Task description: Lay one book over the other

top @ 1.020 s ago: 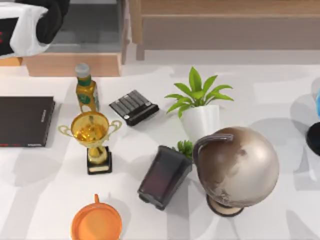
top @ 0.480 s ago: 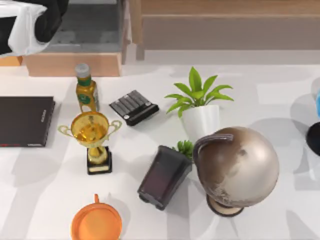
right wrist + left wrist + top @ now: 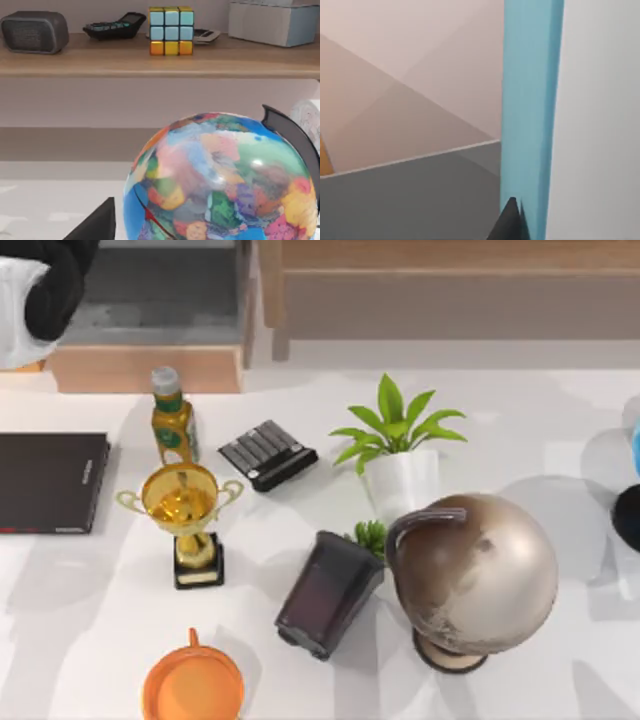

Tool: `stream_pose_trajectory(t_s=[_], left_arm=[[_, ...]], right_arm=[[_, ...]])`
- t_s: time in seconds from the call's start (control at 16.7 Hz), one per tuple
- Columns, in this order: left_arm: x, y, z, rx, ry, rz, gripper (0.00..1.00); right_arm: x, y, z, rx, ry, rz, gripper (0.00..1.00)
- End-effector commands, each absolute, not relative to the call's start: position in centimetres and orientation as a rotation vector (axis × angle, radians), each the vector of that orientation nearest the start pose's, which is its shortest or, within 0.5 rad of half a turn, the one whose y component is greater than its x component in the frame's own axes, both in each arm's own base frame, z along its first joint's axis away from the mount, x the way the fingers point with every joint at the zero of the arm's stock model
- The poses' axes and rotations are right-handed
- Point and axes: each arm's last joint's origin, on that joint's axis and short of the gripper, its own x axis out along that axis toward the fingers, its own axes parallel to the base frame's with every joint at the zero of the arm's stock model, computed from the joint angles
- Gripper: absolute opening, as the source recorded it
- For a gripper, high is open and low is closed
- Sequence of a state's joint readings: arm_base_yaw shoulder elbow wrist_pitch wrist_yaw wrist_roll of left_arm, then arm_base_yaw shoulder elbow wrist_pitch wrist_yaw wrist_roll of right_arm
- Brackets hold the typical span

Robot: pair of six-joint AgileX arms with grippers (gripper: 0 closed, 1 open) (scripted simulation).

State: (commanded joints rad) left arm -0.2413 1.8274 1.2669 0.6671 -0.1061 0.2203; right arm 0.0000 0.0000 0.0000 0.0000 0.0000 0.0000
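Top view first. One wide flat black book with pale lettering lies flat at the table's left edge, its long axis running left-right and the lettered edge facing right. It sits well away from the left arm, which is up in the top-left corner, off the table.

Also one each of these: yellow oil bottle, gold trophy, small black ribbed device, leafy plant in a white pot, dark glossy box, bronze-brown globe, orange cup.

Left wrist view: one thick teal-blue book is right in the left gripper. A dark fingertip presses on the blue cover, so the jaws pinch it. Its long blue face runs straight out from the jaws, with a pale face alongside.

Right wrist view: the right gripper faces one multicoloured globe just ahead. Open or closed, can't tell. Farther out, a wooden shelf holds one grey ribbed box, one black calculator and one puzzle cube.
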Motion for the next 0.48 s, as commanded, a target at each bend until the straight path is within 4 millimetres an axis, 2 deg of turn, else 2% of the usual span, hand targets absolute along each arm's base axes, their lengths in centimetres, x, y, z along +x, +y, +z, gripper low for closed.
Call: stream_pose_trajectory(t_s=[0.3, 0.48], left_arm=[[36.5, -6.4, 31.0, 0.572, -0.302, -0.149, 0.0], [33.5, -4.2, 30.7, 0.818, -0.36, -0.134, 0.0]], right_arm=[[10.6, -0.1, 16.0, 0.0, 0.0, 0.0, 1.0], [10.6, -0.1, 16.0, 0.0, 0.0, 0.0, 1.0]])
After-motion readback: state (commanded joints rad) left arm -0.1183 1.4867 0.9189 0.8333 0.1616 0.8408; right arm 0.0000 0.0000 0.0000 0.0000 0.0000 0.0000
